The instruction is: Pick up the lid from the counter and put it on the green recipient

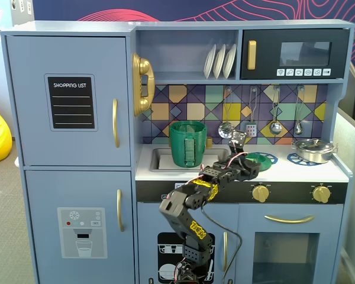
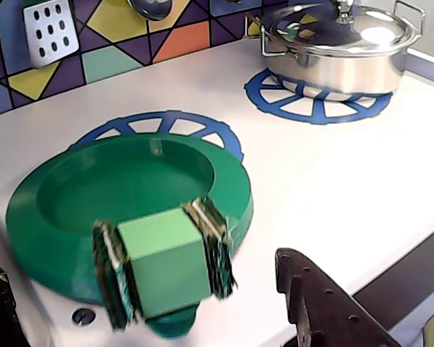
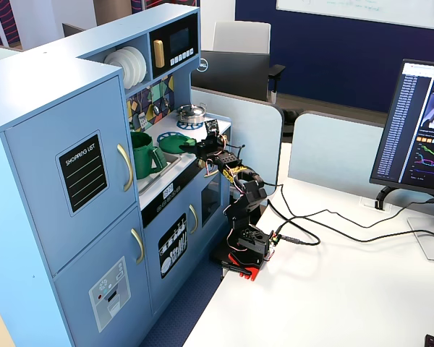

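"SHOPPING LIST" board [image 1: 71,102] upper left on fridge door. Lid [image 2: 130,195] lies on counter [image 2: 362,173] over blue burner ring, frame centre-left. End effector [image 2: 152,318] spread, empty. Green recipient [image 1: 187,144] in sink.

Lid [image 2: 130,189] on burner ring [image 2: 163,124]; pot [image 2: 338,45] right, wrist view.

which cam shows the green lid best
The wrist view: the lid fills the frame, lying on a blue burner ring, its light-green handle nearest the camera. In a fixed view the lid is small and partly hidden behind the gripper. In a fixed view from the side, the lid is tiny.
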Tool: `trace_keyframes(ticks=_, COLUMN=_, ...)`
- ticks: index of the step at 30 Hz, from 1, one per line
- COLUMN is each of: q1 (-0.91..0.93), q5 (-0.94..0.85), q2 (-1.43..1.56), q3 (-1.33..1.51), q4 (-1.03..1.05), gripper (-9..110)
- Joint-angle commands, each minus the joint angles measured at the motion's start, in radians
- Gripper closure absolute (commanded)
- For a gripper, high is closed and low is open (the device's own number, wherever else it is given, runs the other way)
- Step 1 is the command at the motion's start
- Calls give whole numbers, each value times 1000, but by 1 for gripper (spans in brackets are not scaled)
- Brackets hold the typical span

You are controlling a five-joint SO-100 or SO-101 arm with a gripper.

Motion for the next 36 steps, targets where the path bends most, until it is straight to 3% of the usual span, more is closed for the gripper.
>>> trace_keyframes(ticks=1, q1=-8, q5=-15, q2=-72, q3=-147, q4=-34, gripper=61)
trace_keyframes(ticks=18, q1=-43, q5=-20, q2=-295, q3=-322, q4=-31, gripper=67)
trace_keyframes(ticks=20, q1=-44, q5=-31, q2=-304, q3=-324, q4=-26, gripper=76)
trace_keyframes(ticks=22, q1=-55, q5=-44, q2=-302, q3=-314, q4=-6, gripper=100)
trace_keyframes(ticks=23, q1=-58, q5=-28, q2=-302, q3=-313, q4=-11, gripper=101)
trace_keyframes(ticks=30, q1=-66, q5=0, q2=-250, q3=-333, q4=-25, gripper=101)
trace_keyframes(ticks=36, q1=-110, q5=43, q2=-172, q3=-545, q4=206, gripper=101)
